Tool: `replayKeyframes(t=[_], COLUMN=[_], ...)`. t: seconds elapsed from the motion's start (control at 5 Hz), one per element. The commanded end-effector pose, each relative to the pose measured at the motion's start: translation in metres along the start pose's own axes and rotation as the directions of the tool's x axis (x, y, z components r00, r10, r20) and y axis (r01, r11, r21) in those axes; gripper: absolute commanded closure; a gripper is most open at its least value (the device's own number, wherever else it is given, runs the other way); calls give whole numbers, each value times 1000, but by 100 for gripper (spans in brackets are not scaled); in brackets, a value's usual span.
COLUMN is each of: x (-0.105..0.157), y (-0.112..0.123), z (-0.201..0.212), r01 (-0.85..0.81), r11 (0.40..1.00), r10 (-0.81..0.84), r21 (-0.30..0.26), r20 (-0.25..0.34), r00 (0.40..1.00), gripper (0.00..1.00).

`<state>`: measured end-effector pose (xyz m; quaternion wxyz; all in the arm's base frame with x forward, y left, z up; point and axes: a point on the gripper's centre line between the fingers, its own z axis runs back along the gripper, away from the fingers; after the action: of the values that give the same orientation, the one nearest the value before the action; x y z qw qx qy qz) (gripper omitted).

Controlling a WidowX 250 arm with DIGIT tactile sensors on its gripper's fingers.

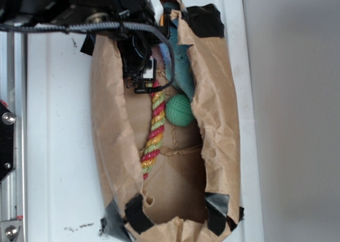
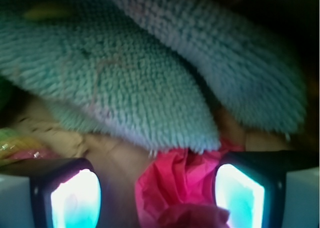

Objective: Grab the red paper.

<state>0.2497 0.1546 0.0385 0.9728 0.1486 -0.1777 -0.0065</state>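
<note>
From outside, only the brown paper bag [image 1: 207,119], teal cloth [image 1: 183,66], rope [image 1: 154,130] and green ball [image 1: 179,110] show. My wrist camera finds the red paper [image 2: 175,180], tucked under the cloth, between my spread fingers [image 2: 240,195]. It's a crumpled wad, no clear long axis.

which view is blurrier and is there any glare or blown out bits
Wrist view is the blurrier: the teal knitted cloth fills it soft-focused, the red paper smears, and both gripper finger pads glow blown-out cyan-white. Exterior view is sharper on the rope and green ball, but the white surface is washed out and the arm is dark.
</note>
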Motion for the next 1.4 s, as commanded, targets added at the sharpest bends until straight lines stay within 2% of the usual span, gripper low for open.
replayKeyframes(t=[0.0,0.2,0.4,1.2], x=[-5,-5,-4,-4], y=[-13,-13,-9,-2], z=[-13,-9,-5,4], r01=[72,69,40,28], r11=[997,997,999,998], r10=[-72,-69,-40,-30], r21=[20,20,27,51], r20=[-2,2,13,43], r00=[997,998,999,999], gripper=[0,0,100,100])
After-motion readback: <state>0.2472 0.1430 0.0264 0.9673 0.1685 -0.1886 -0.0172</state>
